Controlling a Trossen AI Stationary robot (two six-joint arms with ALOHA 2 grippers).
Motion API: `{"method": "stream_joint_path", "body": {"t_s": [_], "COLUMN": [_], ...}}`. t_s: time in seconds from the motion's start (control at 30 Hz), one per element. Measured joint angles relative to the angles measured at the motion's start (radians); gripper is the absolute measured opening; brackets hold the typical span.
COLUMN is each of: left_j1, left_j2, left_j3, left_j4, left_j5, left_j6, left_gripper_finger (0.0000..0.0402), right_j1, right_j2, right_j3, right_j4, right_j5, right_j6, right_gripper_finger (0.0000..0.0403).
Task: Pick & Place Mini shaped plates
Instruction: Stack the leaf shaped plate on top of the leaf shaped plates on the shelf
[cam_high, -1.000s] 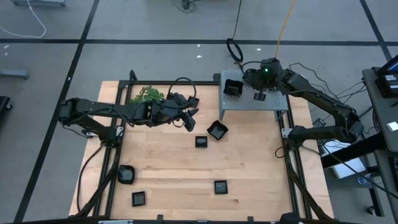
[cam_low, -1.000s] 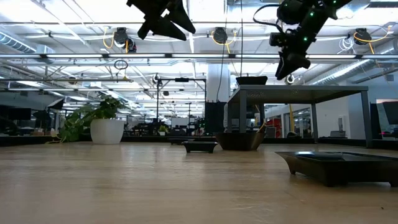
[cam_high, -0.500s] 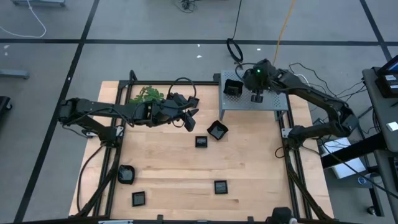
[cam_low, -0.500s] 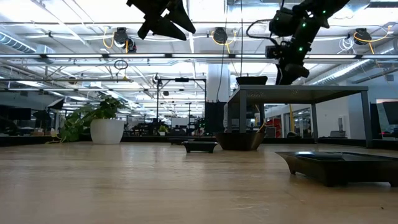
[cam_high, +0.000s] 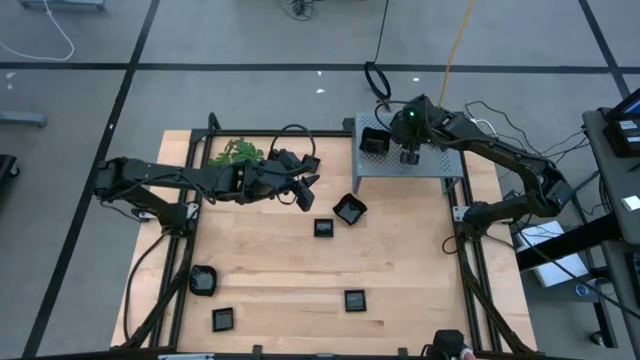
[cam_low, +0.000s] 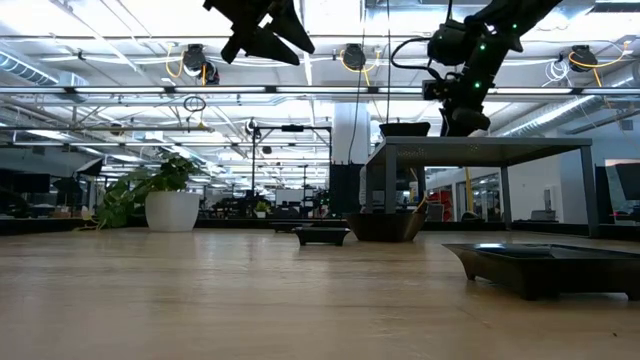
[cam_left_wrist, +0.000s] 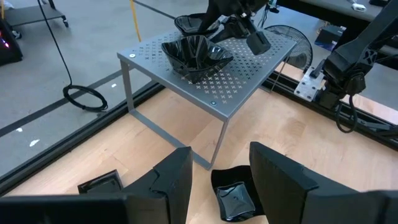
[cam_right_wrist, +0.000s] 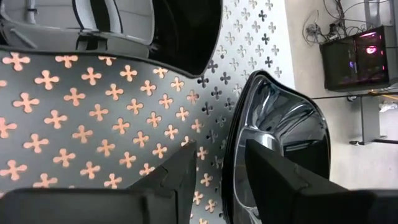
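**Right gripper setting a plate on the perforated stand**

Left gripper (cam_high: 303, 190), fingers parted and empty, hovers over the table (cam_high: 400, 260) above a loose mini plate (cam_high: 349, 210). Right gripper (cam_high: 407, 152) sits low over the grey stand (cam_high: 435, 163), fingers straddling a black plate's rim (cam_right_wrist: 273, 130); whether it grips cannot be told. Advisable: release gently, lift straight clear of neighbouring plates (cam_high: 374, 141).

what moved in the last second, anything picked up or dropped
The right gripper lowered over the grey stand toward the black dishes on it, nothing grabbed or dropped. The left gripper and the dishes on the table stayed put.
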Motion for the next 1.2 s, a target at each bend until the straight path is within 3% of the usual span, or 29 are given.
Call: {"method": "stream_joint_path", "body": {"t_s": [0.47,0.73,1.0,1.2], "left_j1": [0.000,0.000,0.000,0.000], "left_j2": [0.000,0.000,0.000,0.000], "left_j3": [0.000,0.000,0.000,0.000], "left_j4": [-0.001,-0.001,-0.001,-0.001], "left_j5": [0.000,0.000,0.000,0.000], "left_j6": [-0.006,-0.026,-0.027,-0.028], "left_gripper_finger": [0.0163,0.0163,0.0164,0.0163], "right_j1": [0.000,0.028,0.109,0.181], "right_j2": [-0.001,-0.071,-0.166,-0.175], "right_j3": [0.000,0.000,-0.006,-0.052], "right_j4": [-0.003,-0.096,-0.206,-0.205], "right_j5": [0.006,0.028,-0.031,-0.022], "right_j6": [0.060,0.081,0.300,0.315], "right_gripper_finger": [0.0006,0.0009,0.0005,0.0012]}}
